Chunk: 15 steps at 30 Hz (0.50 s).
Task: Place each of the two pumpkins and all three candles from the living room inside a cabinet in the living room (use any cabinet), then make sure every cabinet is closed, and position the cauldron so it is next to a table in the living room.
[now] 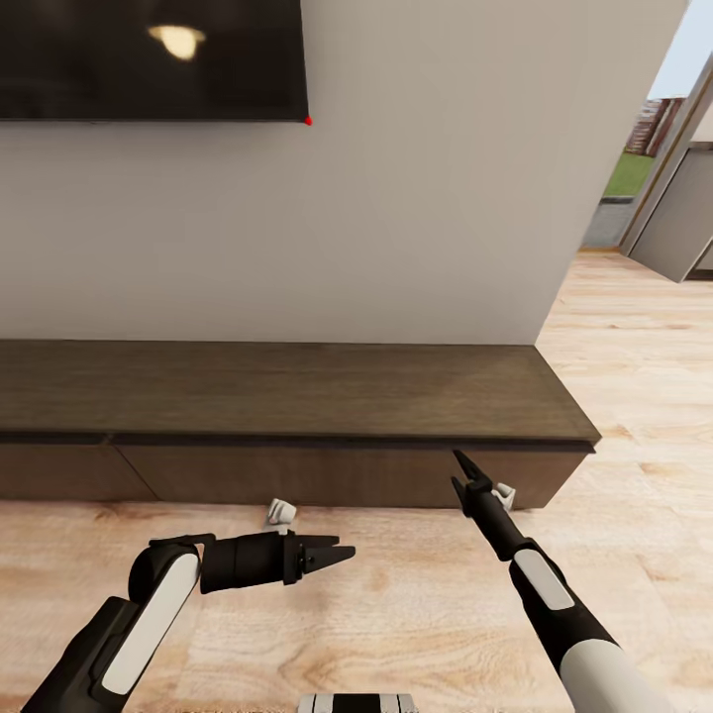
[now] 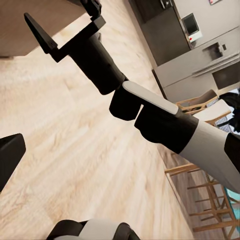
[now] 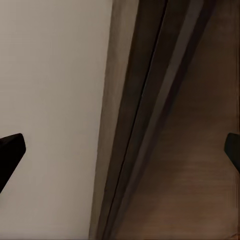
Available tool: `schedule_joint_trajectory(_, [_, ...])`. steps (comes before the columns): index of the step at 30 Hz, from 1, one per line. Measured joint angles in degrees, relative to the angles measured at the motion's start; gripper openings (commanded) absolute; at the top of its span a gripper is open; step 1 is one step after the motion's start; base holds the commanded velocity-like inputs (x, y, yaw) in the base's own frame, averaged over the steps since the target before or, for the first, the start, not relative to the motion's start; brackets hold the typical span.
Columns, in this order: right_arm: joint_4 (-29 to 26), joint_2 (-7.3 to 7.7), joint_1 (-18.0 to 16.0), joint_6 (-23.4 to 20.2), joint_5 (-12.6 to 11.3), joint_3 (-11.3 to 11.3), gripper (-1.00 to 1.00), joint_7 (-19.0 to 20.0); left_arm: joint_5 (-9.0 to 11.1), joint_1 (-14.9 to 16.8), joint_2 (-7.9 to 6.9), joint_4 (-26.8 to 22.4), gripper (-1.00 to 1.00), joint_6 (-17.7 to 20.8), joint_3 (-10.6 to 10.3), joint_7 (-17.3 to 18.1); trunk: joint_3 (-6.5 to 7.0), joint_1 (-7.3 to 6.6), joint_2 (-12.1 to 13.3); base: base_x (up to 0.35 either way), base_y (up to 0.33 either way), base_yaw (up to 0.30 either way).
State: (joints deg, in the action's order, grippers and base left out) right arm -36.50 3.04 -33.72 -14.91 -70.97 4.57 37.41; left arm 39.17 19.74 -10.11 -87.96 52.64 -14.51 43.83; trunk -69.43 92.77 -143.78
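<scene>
LIVING ROOM, IN FRONT OF THE TV WALL: Nearest me, my left gripper (image 1: 332, 555) hangs low over the wood floor (image 1: 396, 614), pointing across toward my right arm, its fingers spread a little and holding nothing. On its far side a small pale piece sticks out, part of the gripper's mount. A second pale piece (image 1: 505, 493) sits on my right gripper (image 1: 465, 469), which reaches forward to the cabinet's right-hand front, jaws parted and empty, the tips at the seam under the top, as the right wrist view also shows.

The cabinet (image 1: 297, 391) stands against the grey wall (image 1: 446, 198) below the television (image 1: 149, 59). Its long axis runs left to right across my view, its two flat fronts face me, and both look shut.

My worry is the handleless front (image 1: 327, 475): with no grip to take, I judge the fingertips could skid off the edge, or press the panel shut instead of drawing it out. A front swinging or sliding outward could also knock my right gripper.
</scene>
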Motion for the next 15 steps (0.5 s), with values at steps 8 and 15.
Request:
schedule_joint_trajectory(8, [0.00,0.02,0.00,-0.01,-0.06,0.93,1.00,0.09,0.12,0.00,-0.05,-0.15,1.00,0.09,0.04,0.07,-1.56,0.18,-0.10,0.000,0.000,0.000])
schedule_joint_trajectory(15, [0.00,0.04,0.00,-0.01,-1.06,1.32,1.00,0.10,0.39,0.00,-0.18,-0.42,1.00,0.10,0.04,0.19,-2.66,0.31,-0.16,0.000,0.000,0.000])
